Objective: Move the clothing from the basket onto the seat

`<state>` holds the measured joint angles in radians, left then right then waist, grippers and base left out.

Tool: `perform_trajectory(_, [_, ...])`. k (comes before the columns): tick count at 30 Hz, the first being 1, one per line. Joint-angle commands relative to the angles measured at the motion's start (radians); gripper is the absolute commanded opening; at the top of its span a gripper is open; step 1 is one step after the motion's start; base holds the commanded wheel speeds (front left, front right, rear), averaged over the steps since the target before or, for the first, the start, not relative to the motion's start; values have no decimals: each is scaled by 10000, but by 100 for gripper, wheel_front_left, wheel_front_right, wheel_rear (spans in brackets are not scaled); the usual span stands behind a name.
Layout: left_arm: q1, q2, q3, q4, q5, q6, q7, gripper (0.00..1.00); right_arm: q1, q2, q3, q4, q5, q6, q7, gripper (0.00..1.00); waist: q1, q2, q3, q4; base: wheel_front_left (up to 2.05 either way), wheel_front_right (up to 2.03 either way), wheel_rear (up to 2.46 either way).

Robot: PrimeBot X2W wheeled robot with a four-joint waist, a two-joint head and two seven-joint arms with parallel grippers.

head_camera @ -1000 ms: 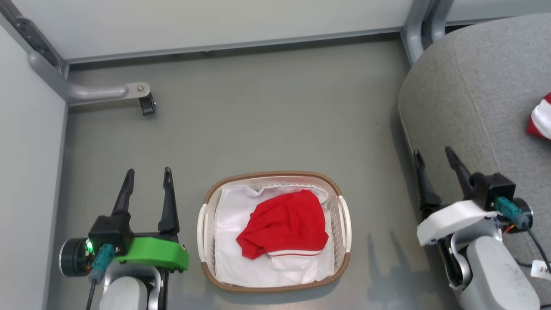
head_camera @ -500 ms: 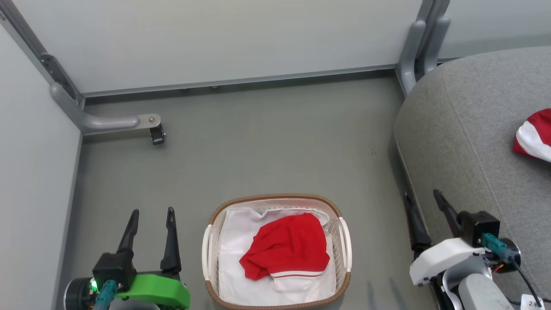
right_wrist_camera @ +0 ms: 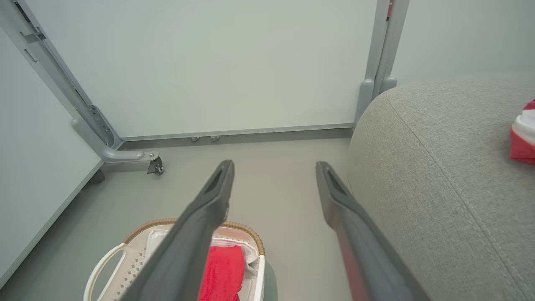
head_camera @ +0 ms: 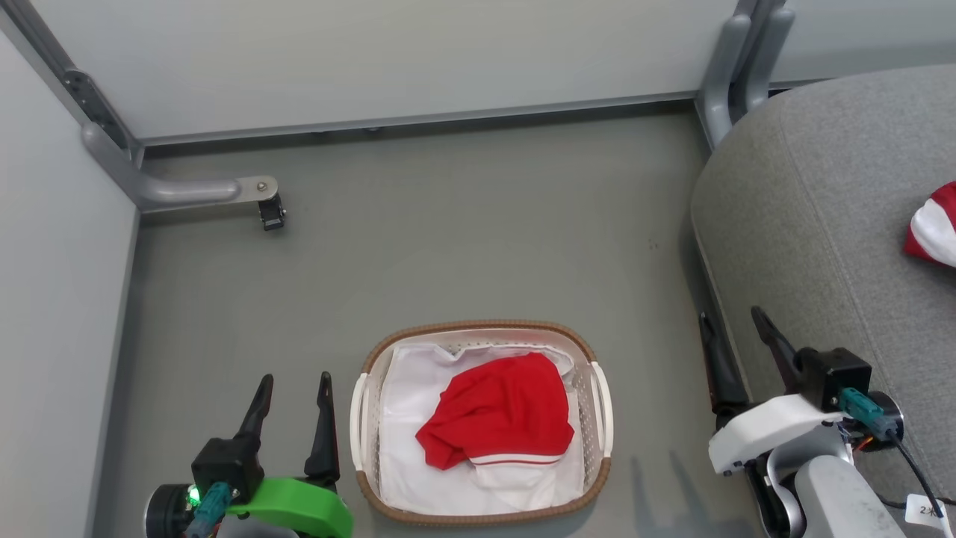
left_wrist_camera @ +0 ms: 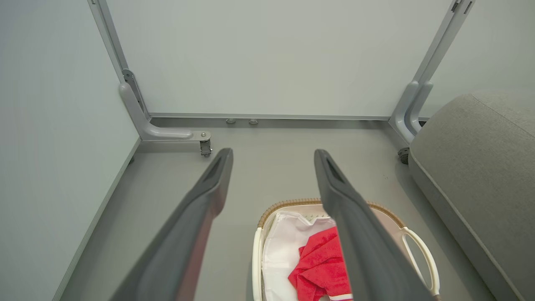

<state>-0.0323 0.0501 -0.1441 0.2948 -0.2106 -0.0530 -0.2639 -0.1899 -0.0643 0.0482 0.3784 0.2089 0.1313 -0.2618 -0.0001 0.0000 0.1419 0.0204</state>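
Left gripper (head_camera: 295,377) and right gripper (head_camera: 729,314) are held spread, empty, flanking basket (head_camera: 478,326). Red clothing (head_camera: 497,407) lies inside it; another piece (head_camera: 930,224) sits on seat (head_camera: 821,224). Pickup judged not begun; descent onto clothing is called for.

The one piece of writing is on a small white tag (head_camera: 925,511) at the lower right edge of the head view, hanging from the black cable (head_camera: 908,465) behind the right gripper (head_camera: 729,314). Its dark print starts with a "2". The characters after it are too small and too cut off to make out. Nothing else carries readable text.
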Motion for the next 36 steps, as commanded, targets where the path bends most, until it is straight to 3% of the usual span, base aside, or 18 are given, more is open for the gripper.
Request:
perform_trajectory(1, [-262,17,-141,184,-156,6,-8,100,-184,-73,41,-124,25,-10,-46,100,1,0,477,-131,0,0,0])
perform_trajectory(10, [-1537,26,-810,1553,-766,-97,-9,100,-1242,-70,278,-937,270,-10,-46,100,1,0,2267,-554,0,0,0])
perform_trajectory(21, [-3524,33,-2193,2981,-509,-300,-11,100,-2433,-114,618,-1716,464,-10,-46,100,1,0,4343,-1022,0,0,0])
perform_trajectory(36, [-6263,39,-3352,5400,185,-301,-9,100,-3770,59,1224,-2754,773,-10,-46,100,1,0,6702,-1751,0,0,0])
